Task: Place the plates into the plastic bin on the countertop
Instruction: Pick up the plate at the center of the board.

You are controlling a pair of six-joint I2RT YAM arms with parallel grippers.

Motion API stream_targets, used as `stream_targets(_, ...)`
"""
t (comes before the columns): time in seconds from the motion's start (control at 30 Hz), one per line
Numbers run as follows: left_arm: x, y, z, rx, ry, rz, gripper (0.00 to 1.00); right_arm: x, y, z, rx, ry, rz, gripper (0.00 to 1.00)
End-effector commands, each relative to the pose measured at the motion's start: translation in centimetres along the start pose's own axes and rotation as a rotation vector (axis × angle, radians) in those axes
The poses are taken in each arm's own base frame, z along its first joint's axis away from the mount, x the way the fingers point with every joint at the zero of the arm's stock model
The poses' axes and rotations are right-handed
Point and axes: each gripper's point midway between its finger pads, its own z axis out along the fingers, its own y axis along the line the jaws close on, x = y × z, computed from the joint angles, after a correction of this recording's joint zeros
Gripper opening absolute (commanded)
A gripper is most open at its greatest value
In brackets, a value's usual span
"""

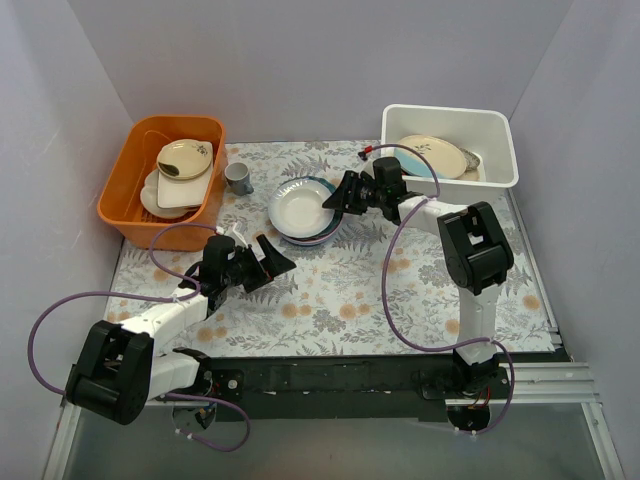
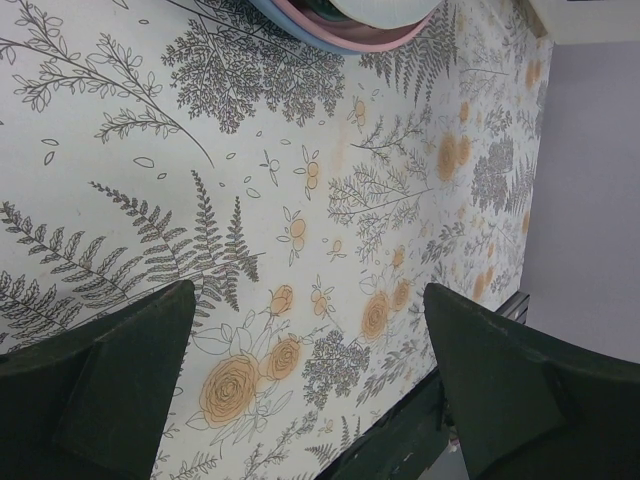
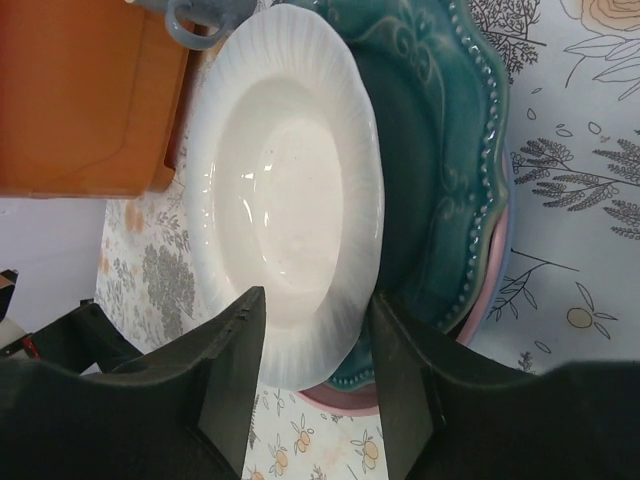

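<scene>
Item one, the plastic bin (image 1: 447, 108): white, set at the far right corner of the tabletop (image 1: 340, 290), and you have one cream-and-blue plate (image 1: 430, 155) with a leaf sprig lying flat inside it. A sliver of another dish shows past that plate's right side, too small to identify. Item two, the remaining plates: a single stack on the middle of the tabletop toward the far side, well apart from the bin. From the top it holds a white ribbed plate (image 3: 280, 190), a teal scalloped plate (image 3: 430, 170), a pinkish plate (image 3: 478, 318) and a light blue plate (image 1: 312, 241) at the bottom. Item three, your right gripper (image 3: 318, 300): at the stack's right edge, jaws partly apart and straddling the white plate's rim, one finger over the plate's well and the other over the teal plate. You cannot tell whether the fingers press on the rim. Item four, your left gripper (image 2: 308, 300): jaws spread wide and holding nothing, above bare floral pattern just nearer than the stack and to its left. Item five, other stock: an orange tub (image 1: 120, 190) at the far left holding beige dishes (image 1: 183, 160), with a small grey cup (image 1: 238, 178) between the tub and the stack.
</scene>
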Motion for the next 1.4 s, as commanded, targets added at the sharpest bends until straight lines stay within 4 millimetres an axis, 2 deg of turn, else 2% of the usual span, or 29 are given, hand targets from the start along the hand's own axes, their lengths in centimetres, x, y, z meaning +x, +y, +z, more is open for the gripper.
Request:
stream_targets(0.0, -0.5, -0.4, -0.4, 0.011, -0.024, 0.026, 0.98, -1.2, 0.4, 1.2, -0.013, -0.026, 0.006, 0.52)
stream_targets(0.3, -0.6, -0.4, -0.4, 0.009, -0.022, 0.031, 0.98, 0.2, -0.9, 2.9, -0.007, 0.004, 0.038, 0.41)
stream_targets(0.4, -0.7, -0.5, -0.4, 0.008, -0.019, 0.032, 0.98, 0.4, -0.7, 3.2, -0.023, 0.01, 0.039, 0.27)
stream_targets(0.43, -0.7, -0.5, -0.4, 0.009, -0.022, 0.033, 0.98, 0.4, -0.7, 3.2, -0.03, 0.009, 0.037, 0.14)
stream_targets(0.47, -0.7, -0.6, -0.4, 0.009, -0.021, 0.035, 0.98, 0.3, -0.6, 3.1, -0.03, 0.004, 0.036, 0.08)
stream_targets(0.53, -0.9, -0.7, -0.5, 0.009, -0.026, 0.035, 0.98, 0.3, -0.5, 2.9, -0.026, -0.001, 0.037, 0.01)
stream_targets(0.83, -1.0, -0.9, -0.8, 0.014, -0.038, 0.04, 0.98, -0.5, 0.6, 1.7, -0.033, -0.035, 0.013, 0.01)
stream_targets(1.37, -1.4, -1.3, -1.7, 0.015, -0.073, 0.051, 0.98, -0.4, 1.0, 1.2, -0.037, -0.046, 0.004, 0.01)
